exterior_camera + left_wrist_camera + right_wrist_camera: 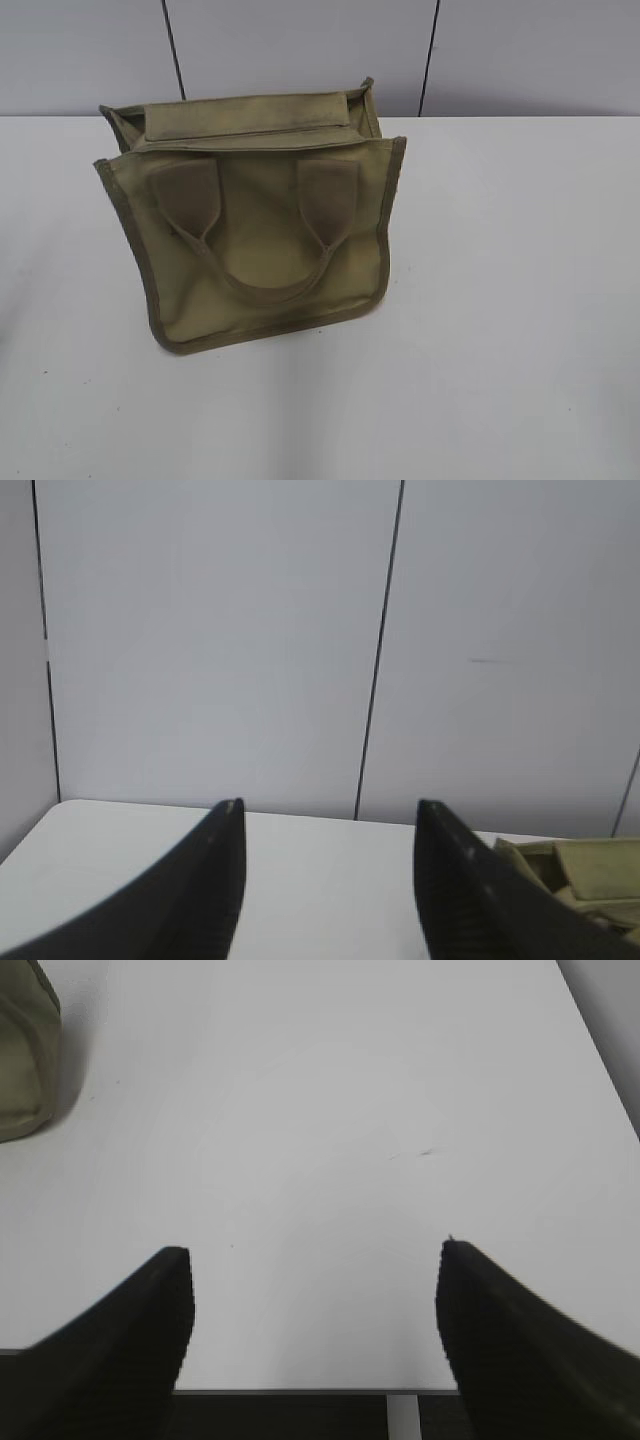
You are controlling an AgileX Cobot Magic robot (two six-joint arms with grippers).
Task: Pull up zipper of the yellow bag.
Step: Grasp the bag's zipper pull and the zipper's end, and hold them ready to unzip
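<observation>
Squarish khaki canvas tote bag (262, 225) with olive trim stands on white table (500, 300); zipper pull not discernible. Left gripper (330, 810) and right gripper (315, 1255): fingers spread apart, empty.

**Three views, one shared bag**

The exterior camera looks down at a slant on the white desk (520, 300), facing the grey panelled wall (300, 50). The left wrist camera faces that wall level and low; the right tilts down. All catch the squarish khaki canvas bag (260, 230) (585, 875) (25, 1050).
</observation>
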